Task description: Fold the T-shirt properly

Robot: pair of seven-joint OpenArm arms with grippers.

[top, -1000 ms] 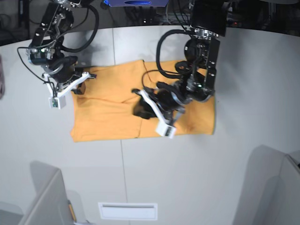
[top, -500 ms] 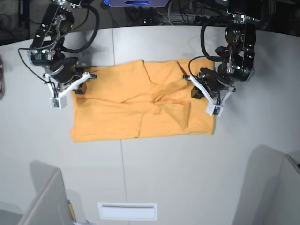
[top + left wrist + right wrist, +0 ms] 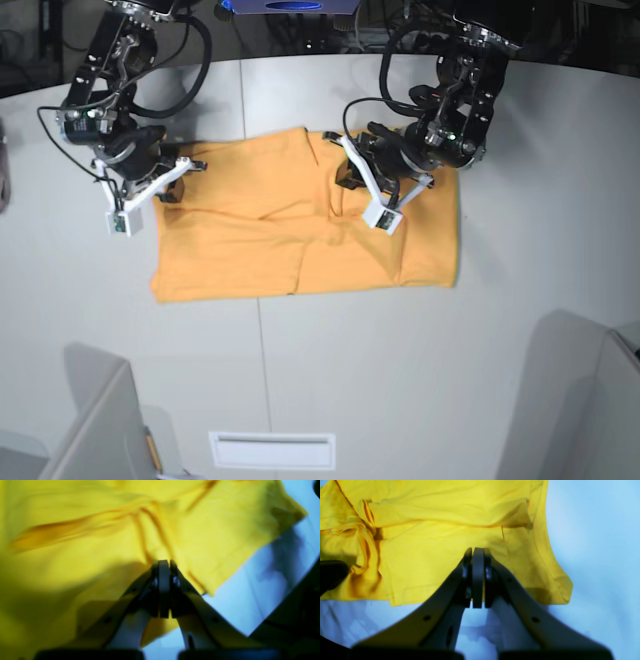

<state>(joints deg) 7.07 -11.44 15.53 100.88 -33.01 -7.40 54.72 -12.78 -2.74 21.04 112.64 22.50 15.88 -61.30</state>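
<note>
The T-shirt (image 3: pixel 250 235) is lying spread across the middle of the white tabletop (image 3: pixel 330 370), plain side up, with creases bunching near its centre. The left hand (image 3: pixel 352 180) is sitting over the shirt's upper middle, its fingers (image 3: pixel 163 587) pressed together; no cloth is showing between them. The right hand (image 3: pixel 172 186) is sitting at the shirt's far left corner, its fingers (image 3: pixel 478 577) likewise pressed together, with nothing visibly pinched between them.
</note>
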